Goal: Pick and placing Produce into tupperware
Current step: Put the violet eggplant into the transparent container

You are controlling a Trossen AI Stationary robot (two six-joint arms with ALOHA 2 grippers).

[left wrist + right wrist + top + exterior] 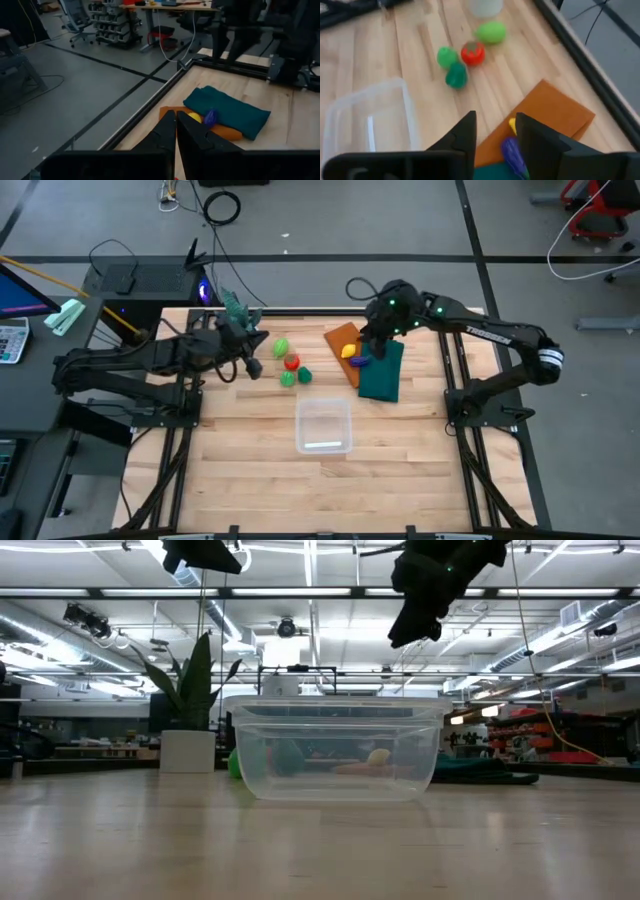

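The clear tupperware [323, 426] sits mid-table, seen side-on in the low view [335, 750]. A light green piece [491, 32], a red one [473, 52], a bright green one [447, 56] and a dark green one [456, 76] lie on the wood beyond it. The yellow piece [512, 124] and the purple piece [512, 156] rest on the orange cloth [550, 112]. My right gripper [495, 135] hangs open above those two, clear of them [370, 345]. My left gripper [176, 131] is shut, hovering left of the red and green pieces [255, 366].
A dark green cloth [382, 370] partly overlaps the orange cloth [343, 338] toward the table's right side. A potted plant [190, 715] stands near the far edge. Bare wood [320, 490] stretches between the container and the near edge.
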